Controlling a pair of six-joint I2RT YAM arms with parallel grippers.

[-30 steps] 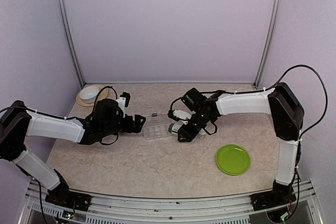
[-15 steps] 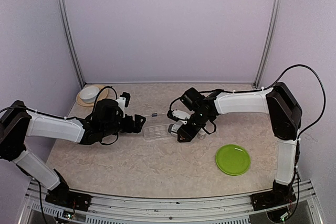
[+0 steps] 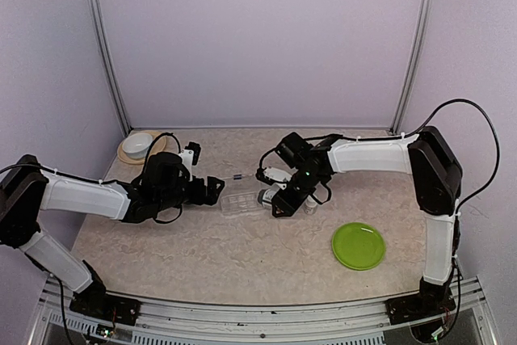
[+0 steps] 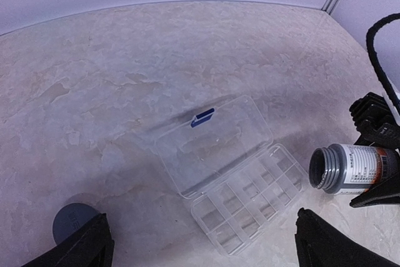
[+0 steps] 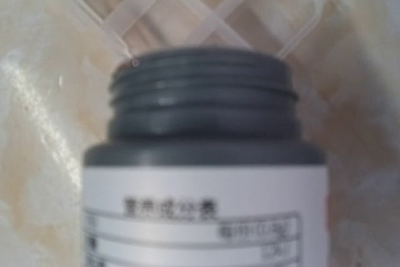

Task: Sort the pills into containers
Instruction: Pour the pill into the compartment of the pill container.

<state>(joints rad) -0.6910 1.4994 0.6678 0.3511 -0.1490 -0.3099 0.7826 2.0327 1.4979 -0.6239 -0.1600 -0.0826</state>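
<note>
An uncapped bottle [image 4: 350, 168], tipped on its side, is clasped in the right gripper [image 3: 280, 199]. Its long axis and mouth are aimed at the facing end of the clear compartment box [image 4: 250, 207], which lies open on the bench [image 4: 94, 79] just beside that mouth, between the two arms. The left gripper [image 3: 213, 189] is held spread wide and empty near the box's opposite side. One box, two bottles and one loose grey cap [image 4: 70, 220] are counted; no pills can be made out.
</note>
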